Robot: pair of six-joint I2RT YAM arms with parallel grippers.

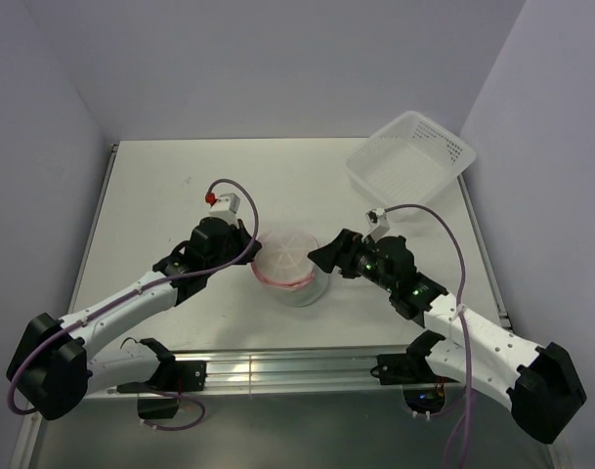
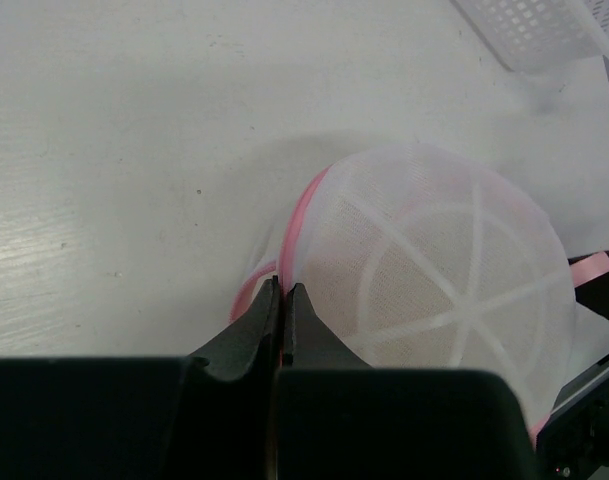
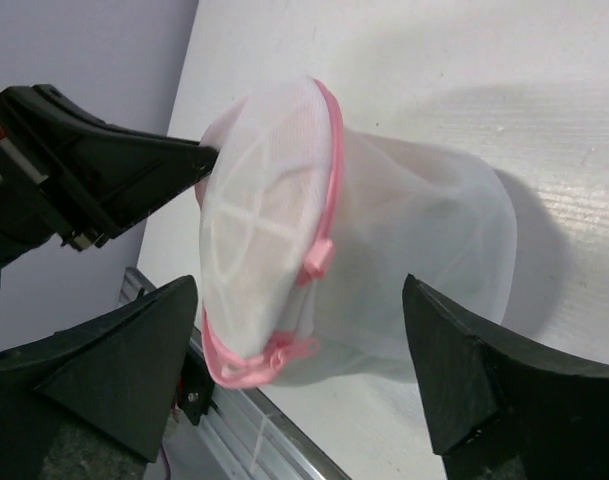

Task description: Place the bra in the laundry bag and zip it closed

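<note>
Showing the left gripper [image 2: 284, 292] with its two fingers pressed together on the pink zipper rim [image 2: 300, 215] of the laundry bag [image 2: 444, 260]; a thin strip of the pink band is pinched at the very fingertips. In the top view this gripper [image 1: 248, 256] meets the bag's left edge. The right gripper [image 3: 299, 285] stands wide open, one finger to each side of the bag [image 3: 414, 230] and neither finger seen pressing the mesh. From above, the right gripper [image 1: 322, 256] lies just beside the bag's right side.

The laundry bag [image 1: 289, 262] is a small drum of translucent white mesh. It rests on the table [image 1: 160, 195] between the two grippers, near the table's front edge and about midway across. The right wrist view shows it tipped, its round ribbed face turned toward the left gripper. The zipper rim [image 3: 334, 150] runs around that face, with a small pink tab [image 3: 319, 258] on it and a loose fold of pink band [image 3: 249, 365] at the lower edge. Whether the zipper is fully drawn cannot be told, nor can the contents be made out through the mesh.

A white perforated basket [image 1: 409, 161] sits at the far right corner of the table, well apart from the bag.
</note>
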